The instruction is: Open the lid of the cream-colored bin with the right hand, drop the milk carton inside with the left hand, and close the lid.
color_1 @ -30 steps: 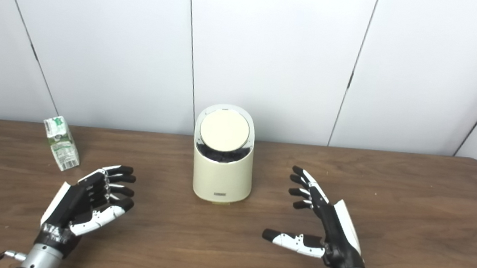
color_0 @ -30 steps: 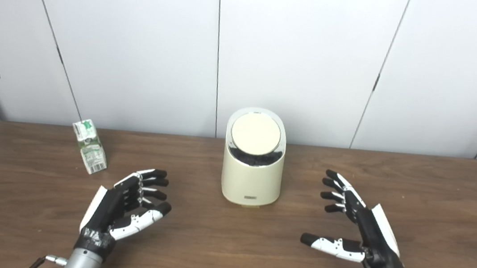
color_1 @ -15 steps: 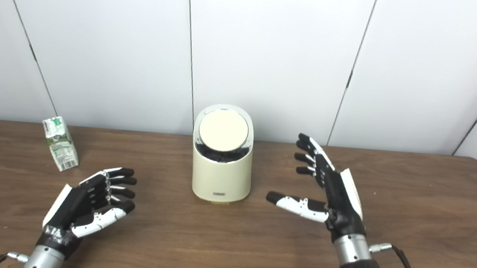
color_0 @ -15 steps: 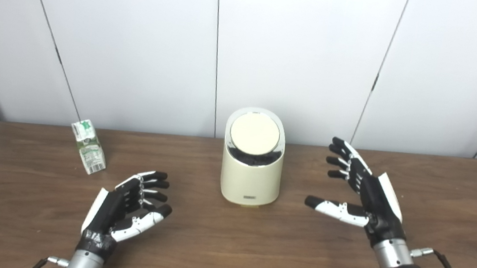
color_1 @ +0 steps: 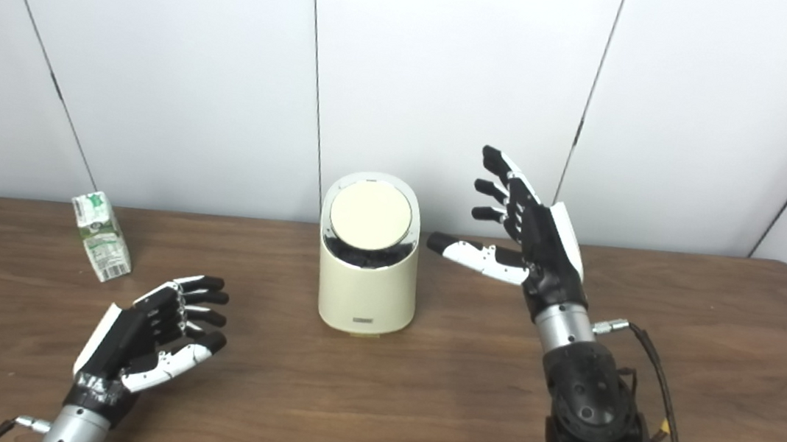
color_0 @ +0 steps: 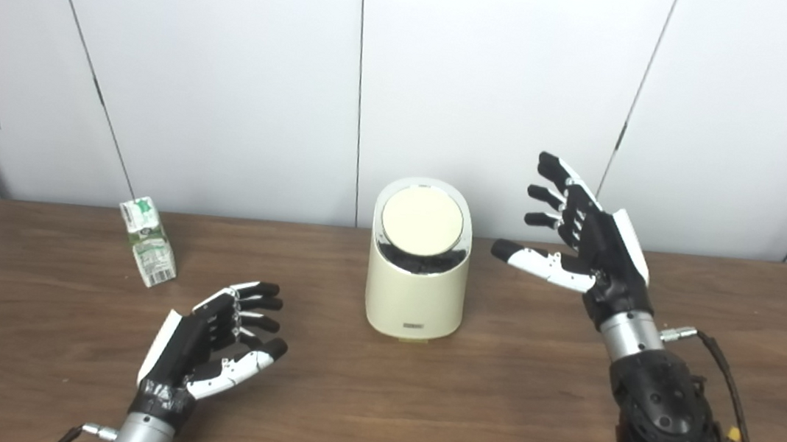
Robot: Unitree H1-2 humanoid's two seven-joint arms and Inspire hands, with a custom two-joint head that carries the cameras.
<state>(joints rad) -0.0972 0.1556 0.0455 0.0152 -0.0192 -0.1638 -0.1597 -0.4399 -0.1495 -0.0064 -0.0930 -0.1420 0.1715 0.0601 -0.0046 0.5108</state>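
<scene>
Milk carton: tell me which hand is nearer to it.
Left. The left hand is open over the table, in front of the milk carton and to its right. The right hand is raised beside the cream-colored bin.

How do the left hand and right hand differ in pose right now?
The right hand is raised beside the bin, level with its lid; the left hand sits low over the table, nearer the robot. The right hand's fingers are spread wide; the left hand's are loosely curled. Both are open and touch nothing.
</scene>
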